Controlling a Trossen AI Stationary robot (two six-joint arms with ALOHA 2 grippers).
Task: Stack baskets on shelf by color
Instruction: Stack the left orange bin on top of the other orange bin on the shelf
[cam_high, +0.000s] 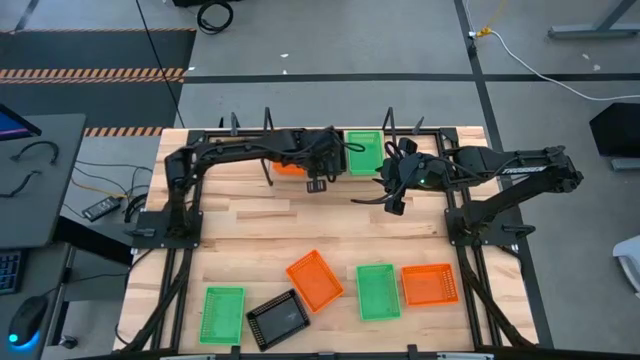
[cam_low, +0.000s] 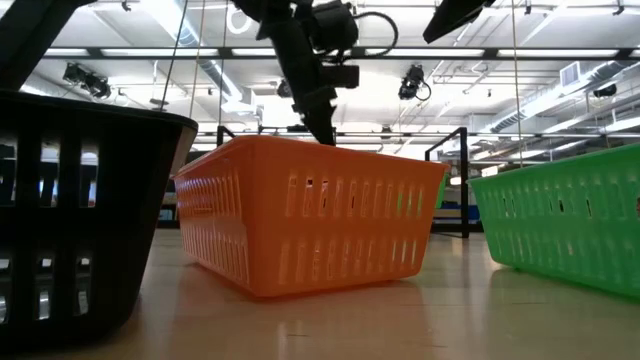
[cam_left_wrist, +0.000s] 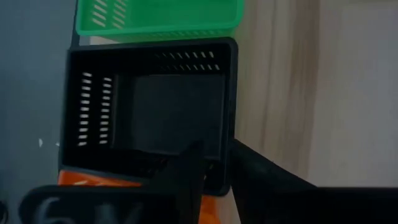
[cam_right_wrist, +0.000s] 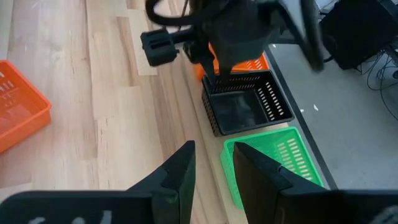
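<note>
Black basket (cam_left_wrist: 149, 112) at the middle of the shelf (cam_high: 245, 150), empty, set between an empty orange basket (cam_right_wrist: 245, 64) and an empty green basket (cam_high: 362, 152), with one side wall between the part-open fingers of the left gripper (cam_left_wrist: 217, 152), one finger inside and one outside. Right gripper (cam_right_wrist: 211, 155) hanging just in front of the shelf's green end, fingers spread and holding nothing. Along the front edge of the worktop (cam_high: 300, 225), all empty: left green basket (cam_high: 222, 314), second black basket (cam_high: 277, 320), skewed orange basket (cam_high: 315, 280), middle green basket (cam_high: 377, 291), right orange basket (cam_high: 430, 284).
</note>
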